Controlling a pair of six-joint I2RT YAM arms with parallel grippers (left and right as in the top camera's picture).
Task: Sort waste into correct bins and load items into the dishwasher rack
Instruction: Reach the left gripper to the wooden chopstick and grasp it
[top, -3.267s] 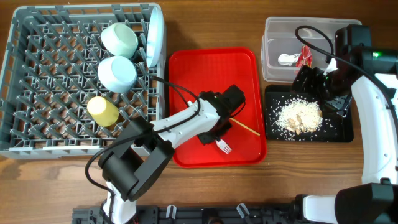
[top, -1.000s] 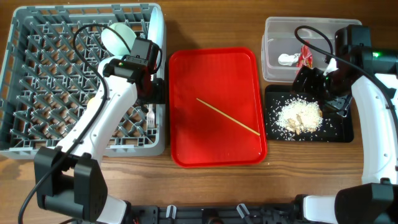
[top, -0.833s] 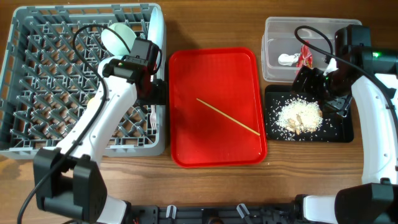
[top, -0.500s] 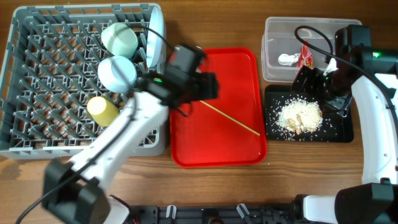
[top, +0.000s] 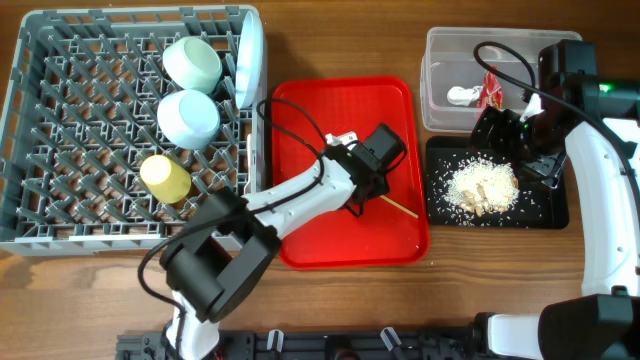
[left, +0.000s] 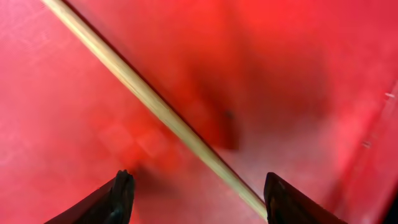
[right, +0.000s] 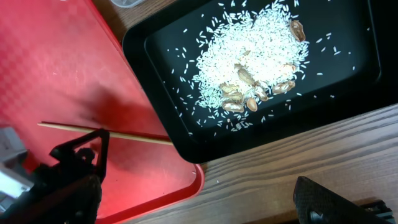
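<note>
The thin wooden chopstick (top: 402, 208) lies slantwise on the red tray (top: 340, 110). My left gripper (top: 363, 190) is low over it and open. In the left wrist view the chopstick (left: 155, 106) runs between the two spread fingers (left: 199, 199). The grey rack (top: 70, 140) holds two mint bowls (top: 192, 62) (top: 188, 117), the yellow cup (top: 165, 177) and the white plate (top: 250, 55) on edge. I cannot make out the fork. The clear tub (top: 440, 60) holds the red wrapper (top: 490, 92) and white scrap (top: 460, 96). My right gripper (top: 515, 135) is open and empty above the black tray (top: 550, 205) of crumbs (top: 480, 187).
In the right wrist view the black tray (right: 348, 81) with the rice heap (right: 249, 56) sits beside the red tray's corner (right: 186, 180), with the chopstick (right: 137, 135) and the bare wooden table (right: 280, 168) in front.
My left arm swung from the rack's right edge over to the red tray and came down over the chopstick. The fork is gone from the tray. The right arm has not moved.
</note>
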